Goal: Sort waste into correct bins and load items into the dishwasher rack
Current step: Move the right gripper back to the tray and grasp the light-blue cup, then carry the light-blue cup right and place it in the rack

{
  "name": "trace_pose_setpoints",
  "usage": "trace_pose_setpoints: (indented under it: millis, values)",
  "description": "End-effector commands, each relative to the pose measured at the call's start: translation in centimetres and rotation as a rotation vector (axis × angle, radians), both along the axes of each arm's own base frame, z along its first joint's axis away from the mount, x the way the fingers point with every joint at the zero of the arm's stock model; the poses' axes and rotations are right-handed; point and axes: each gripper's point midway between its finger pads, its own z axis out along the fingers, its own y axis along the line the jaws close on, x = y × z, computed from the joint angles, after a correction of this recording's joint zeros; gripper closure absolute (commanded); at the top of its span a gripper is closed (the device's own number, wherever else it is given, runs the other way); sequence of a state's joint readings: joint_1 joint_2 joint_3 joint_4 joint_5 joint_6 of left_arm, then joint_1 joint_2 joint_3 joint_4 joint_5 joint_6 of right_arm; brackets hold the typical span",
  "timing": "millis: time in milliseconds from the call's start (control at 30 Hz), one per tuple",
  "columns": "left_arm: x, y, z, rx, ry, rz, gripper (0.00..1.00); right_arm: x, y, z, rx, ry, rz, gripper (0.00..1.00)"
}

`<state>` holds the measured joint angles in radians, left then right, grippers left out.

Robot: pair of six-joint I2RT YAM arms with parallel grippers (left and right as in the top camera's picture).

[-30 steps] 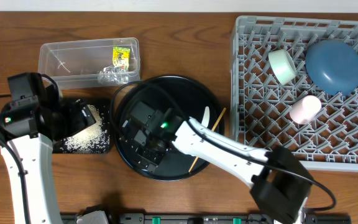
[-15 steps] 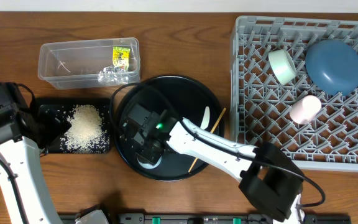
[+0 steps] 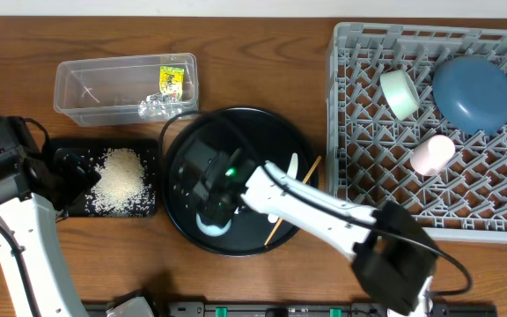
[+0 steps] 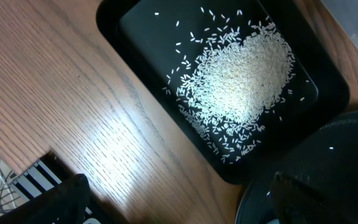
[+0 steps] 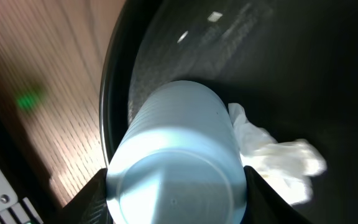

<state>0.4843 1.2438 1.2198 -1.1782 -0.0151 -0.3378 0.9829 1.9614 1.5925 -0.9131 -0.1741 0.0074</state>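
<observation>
My right gripper (image 3: 211, 211) is shut on the pale blue cup (image 3: 211, 225) over the near-left part of the round black tray (image 3: 271, 132). In the right wrist view the cup (image 5: 179, 149) sits between my fingers (image 5: 176, 202), with a crumpled whitish scrap (image 5: 272, 158) beside it. My left gripper (image 3: 69, 172) is open and empty (image 4: 182, 205) at the left end of the shallow black tray (image 3: 145, 154), which holds the rice (image 3: 117, 180) (image 4: 241, 87). The clear tub (image 3: 86, 88) holds the yellow-green wrapper (image 3: 172, 81) and scraps (image 3: 157, 107).
The grey rack (image 3: 346, 176) at the right holds the dark blue bowl (image 3: 473, 92), mint-green bowl (image 3: 400, 92) and pink cup (image 3: 434, 154). A white knife (image 3: 291, 167) and wooden chopstick (image 3: 311, 169) lie on the round tray's right side.
My left arm has pulled back to the left, uncovering the rice in the black tray. My right gripper has shifted slightly with the pale blue cup in it.
</observation>
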Motion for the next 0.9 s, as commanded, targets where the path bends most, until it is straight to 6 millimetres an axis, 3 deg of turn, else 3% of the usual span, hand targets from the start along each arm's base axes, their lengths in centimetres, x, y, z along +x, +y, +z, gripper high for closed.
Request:
trace_pose_setpoints:
  millis: [0,167,433,667,767,867]
  values:
    - [-0.2,0.4,0.2,0.015,0.008,0.016,0.07,4.5,-1.8,7.9,0.105,-0.173,-0.110,0.74]
    - [-0.2,0.4,0.2,0.015,0.008,0.016,0.07,8.7,-9.2,12.2,0.044,-0.300,-0.328,0.74]
    - [-0.2,0.4,0.2,0.013,0.005,0.026,0.07,12.8,-24.7,16.5,-0.050,-0.366,-0.773,0.76]
    - [-0.2,0.4,0.2,0.013,0.005,0.026,0.06,14.8,-39.4,16.6,-0.129,-0.354,-1.176,0.75]
    - [-0.2,0.4,0.2,0.013,0.005,0.026,0.06,14.5,-45.1,16.1,-0.166,-0.338,-1.329,0.76]
    - [-0.2,0.4,0.2,0.013,0.005,0.026,0.07,13.7,-49.5,15.4,-0.199,-0.312,-1.447,0.77]
